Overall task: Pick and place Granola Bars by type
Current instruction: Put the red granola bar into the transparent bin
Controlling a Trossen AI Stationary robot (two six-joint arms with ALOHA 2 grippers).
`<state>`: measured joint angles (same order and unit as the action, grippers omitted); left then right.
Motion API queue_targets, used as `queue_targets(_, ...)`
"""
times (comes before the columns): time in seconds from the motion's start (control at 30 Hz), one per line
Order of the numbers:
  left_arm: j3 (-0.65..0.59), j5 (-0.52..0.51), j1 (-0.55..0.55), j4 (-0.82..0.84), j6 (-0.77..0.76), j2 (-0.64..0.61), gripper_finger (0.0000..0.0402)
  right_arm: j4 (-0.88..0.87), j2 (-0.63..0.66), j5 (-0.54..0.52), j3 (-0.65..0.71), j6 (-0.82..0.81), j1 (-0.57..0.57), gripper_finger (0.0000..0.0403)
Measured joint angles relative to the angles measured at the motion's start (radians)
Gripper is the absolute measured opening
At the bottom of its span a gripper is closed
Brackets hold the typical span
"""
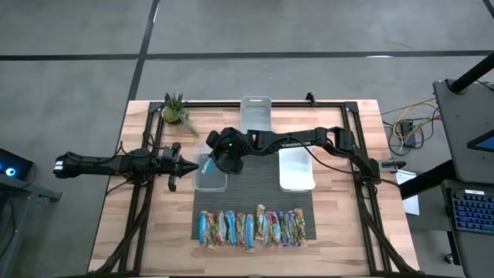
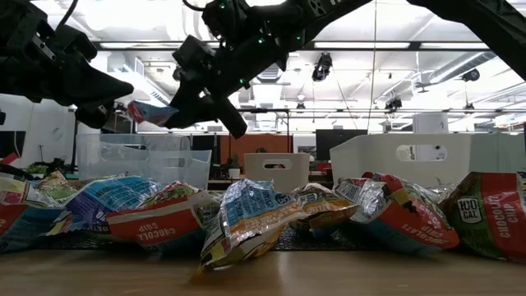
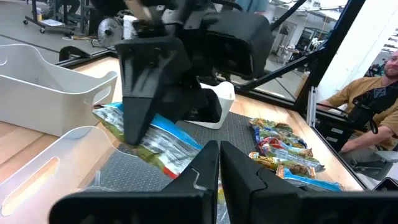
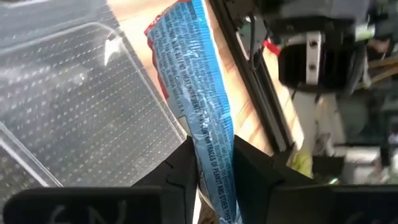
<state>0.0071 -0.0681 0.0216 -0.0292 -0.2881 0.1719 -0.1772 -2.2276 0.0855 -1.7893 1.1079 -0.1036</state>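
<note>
My left gripper (image 1: 184,164) waits beside the clear bin (image 1: 210,179), fingers pressed together. My right gripper (image 4: 211,163) hangs over that bin, clamped on a blue granola bar (image 4: 198,106). The other granola bars (image 1: 252,228) lie in a row near the table's front edge.

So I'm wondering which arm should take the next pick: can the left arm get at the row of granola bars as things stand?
Probably yes. The left end effector sits beside the clear bin, and the row of bars lies open on the mat with nothing over it.
</note>
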Motion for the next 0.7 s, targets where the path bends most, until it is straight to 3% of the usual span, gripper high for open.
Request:
queue_targets(0.43,0.0,0.0,0.0,0.0,0.0,0.0,0.0,-0.062,0.007,-0.108,-0.001,-0.613,-0.009,0.007)
queue_targets(0.7,0.0,0.0,0.0,0.0,0.0,0.0,0.0,-0.113,0.009,-0.104,-0.037,-0.802,-0.012,0.0069)
